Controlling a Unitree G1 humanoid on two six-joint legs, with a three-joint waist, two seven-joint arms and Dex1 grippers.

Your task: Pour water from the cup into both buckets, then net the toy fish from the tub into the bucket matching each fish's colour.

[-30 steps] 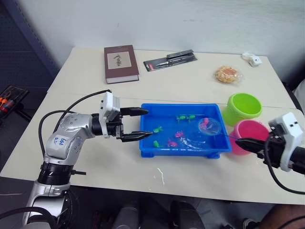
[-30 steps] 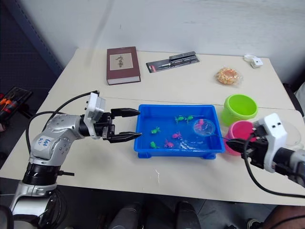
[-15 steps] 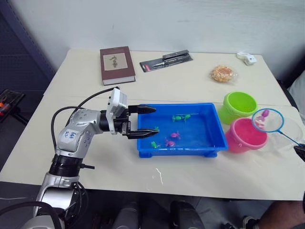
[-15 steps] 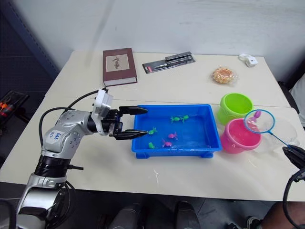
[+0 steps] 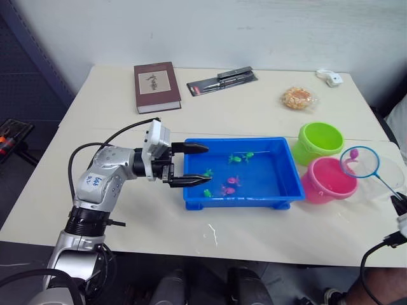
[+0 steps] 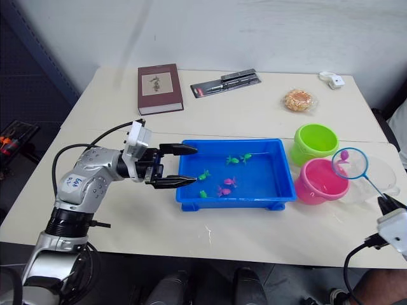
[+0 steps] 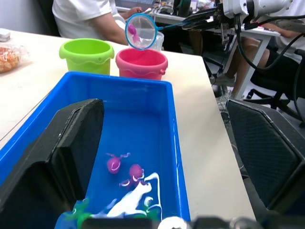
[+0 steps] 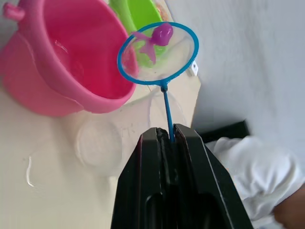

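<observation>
My right gripper [image 8: 169, 138] is shut on the thin handle of the net [image 8: 158, 52]. The blue-rimmed hoop hangs in the air just right of the pink bucket [image 5: 327, 180], over the clear cup [image 6: 375, 181]. One pink fish [image 8: 159, 36] lies in the mesh. The lime green bucket [image 5: 322, 141] stands behind the pink one. In the blue tub [image 5: 267, 178] lie green fish [image 5: 238, 157] and pink fish [image 5: 232, 181]. My left gripper [image 5: 205, 164] is open, with its fingers held high over the tub's left rim.
At the back of the table lie a brown book [image 5: 156, 86], a black tool pack [image 5: 222, 81], a bagged snack [image 5: 297, 98] and a small white object [image 5: 331, 78]. A person in a white shirt [image 7: 86, 14] sits beyond the buckets.
The net has come up out of the tub with a pink fish in it and swung right, past the pink bucket. The left gripper stays at the tub's rim.
</observation>
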